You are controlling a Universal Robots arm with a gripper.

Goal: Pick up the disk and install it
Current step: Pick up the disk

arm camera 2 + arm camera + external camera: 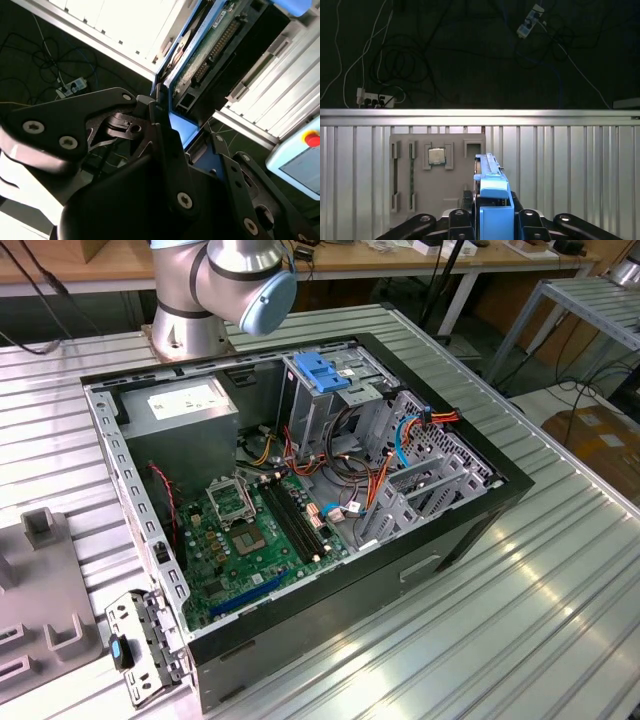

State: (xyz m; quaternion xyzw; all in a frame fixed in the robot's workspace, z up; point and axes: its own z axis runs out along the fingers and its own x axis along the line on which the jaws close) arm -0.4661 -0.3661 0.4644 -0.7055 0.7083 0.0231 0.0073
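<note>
Looking at both wrist views, the black metal gripper [492, 214] has its jaws pinching the flat silver-grey disk with blue plastic rails [492, 186], held edge-on above the ribbed aluminium table [570, 165]. So pickup's done, I'd say. Install isn't: in the exterior view, the metal drive cage with the blue latch [325, 390], around one o'clock from the green motherboard [250, 540], hasn't got it yet.

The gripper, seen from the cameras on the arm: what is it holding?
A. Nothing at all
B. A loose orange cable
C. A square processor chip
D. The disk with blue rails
D: in the first wrist view the gripper has its black fingers closed on either side of the disk, whose blue rail stands up between them.
</note>
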